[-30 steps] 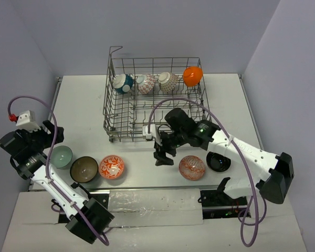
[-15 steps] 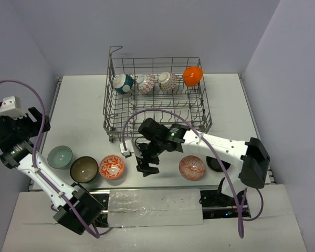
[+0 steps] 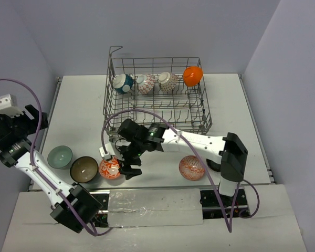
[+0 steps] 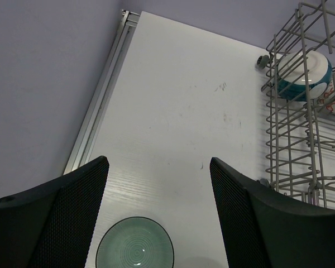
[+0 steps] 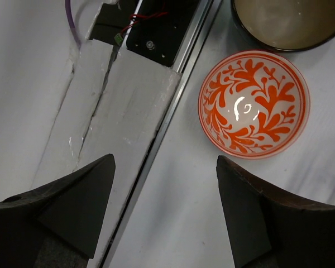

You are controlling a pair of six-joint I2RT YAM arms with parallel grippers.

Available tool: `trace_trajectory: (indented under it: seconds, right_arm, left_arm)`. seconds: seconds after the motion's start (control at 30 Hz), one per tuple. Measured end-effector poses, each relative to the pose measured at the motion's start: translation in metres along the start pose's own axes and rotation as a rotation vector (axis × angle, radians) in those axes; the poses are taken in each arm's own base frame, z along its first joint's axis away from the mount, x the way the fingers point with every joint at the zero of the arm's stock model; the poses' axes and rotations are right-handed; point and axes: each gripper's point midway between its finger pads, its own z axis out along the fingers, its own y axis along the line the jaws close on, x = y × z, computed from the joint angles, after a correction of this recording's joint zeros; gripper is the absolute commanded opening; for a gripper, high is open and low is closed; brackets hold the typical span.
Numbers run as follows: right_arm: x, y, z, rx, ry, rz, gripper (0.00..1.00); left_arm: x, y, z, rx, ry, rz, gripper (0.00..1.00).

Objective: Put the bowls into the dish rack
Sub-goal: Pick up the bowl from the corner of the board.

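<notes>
The grey wire dish rack point(image 3: 111, 107) stands at the back and holds a teal bowl point(image 3: 123, 83), two patterned bowls point(image 3: 145, 83) point(image 3: 168, 81) and an orange bowl point(image 3: 192, 76) on edge. On the table in front are a pale green bowl point(image 3: 59, 156), a brown bowl point(image 3: 84, 168), an orange-patterned bowl point(image 3: 111, 167) and a red-patterned bowl point(image 3: 192, 167). My right gripper point(image 5: 165, 159) is open and empty, just above and right of the orange-patterned bowl point(image 5: 253, 103). My left gripper point(image 4: 157, 162) is open and empty, high above the table's left side, behind the pale green bowl point(image 4: 135, 248).
A black bowl point(image 3: 214, 164) is mostly hidden behind the right arm's base link. The table's front edge and a taped strip point(image 5: 139, 95) lie just in front of the right gripper. The rack's corner point(image 4: 301, 128) is to the right in the left wrist view.
The right arm has swung left along the table's front, from beside the red-patterned bowl to the orange-patterned bowl. The left arm has drawn back to the far left.
</notes>
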Motion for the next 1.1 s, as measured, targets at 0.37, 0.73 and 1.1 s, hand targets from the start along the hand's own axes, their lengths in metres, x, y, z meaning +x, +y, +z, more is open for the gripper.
trace_trajectory:
  seconds: [0.37,0.73,1.1]
  right_arm:
    - [0.003,-0.008,0.041,-0.08,0.03,0.041,0.79]
    - [0.017,-0.017,0.067,-0.117,0.071,0.091,0.77]
    - [0.031,-0.02,0.082,-0.139,0.104,0.121,0.76]
  left_arm:
    - [0.022,-0.006,-0.003,0.009,0.002,-0.015,0.8]
    - [0.015,-0.014,-0.008,0.028,-0.032,-0.005,0.79]
    - [0.03,-0.014,-0.001,0.055,0.001,-0.052,0.8]
